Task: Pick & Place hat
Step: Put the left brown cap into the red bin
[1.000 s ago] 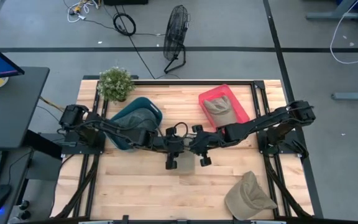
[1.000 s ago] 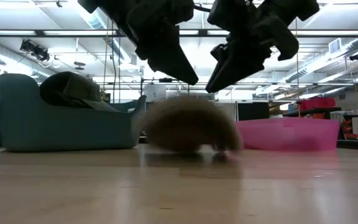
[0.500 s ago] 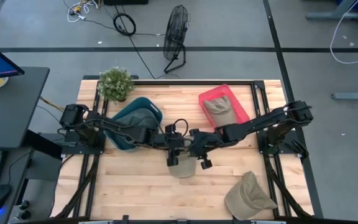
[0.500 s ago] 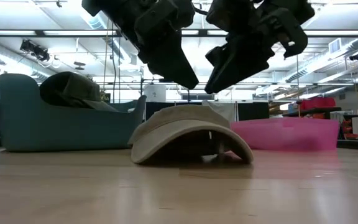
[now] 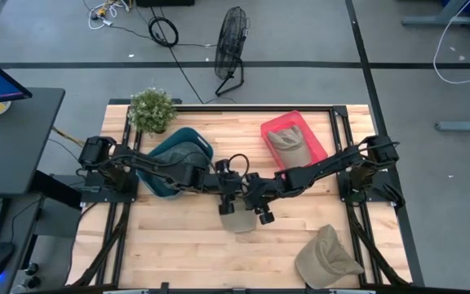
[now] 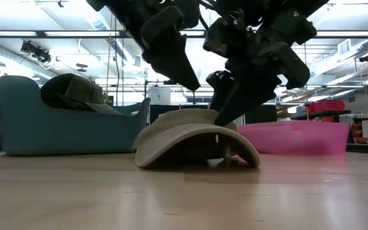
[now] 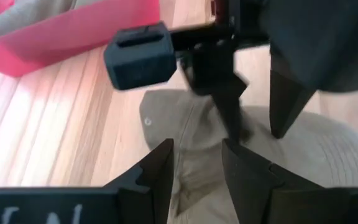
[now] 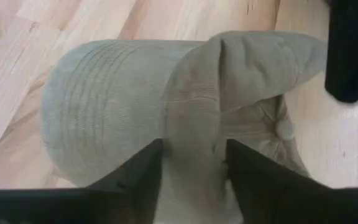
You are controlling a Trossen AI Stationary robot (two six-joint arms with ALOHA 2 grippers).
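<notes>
Teal bin at tabletop left holds a dark cap. Left gripper, fingers apart, hangs over the khaki hat lying mid-tabletop. Right gripper, fingers apart, straddles a raised fold of the hat. Pink bin sits right.

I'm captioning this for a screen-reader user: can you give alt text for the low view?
A tan hat lies on the wooden table while two dark end effectors come down from above, one touching its crown. Behind stand a teal bin holding a dark green hat and a pink bin.
</notes>
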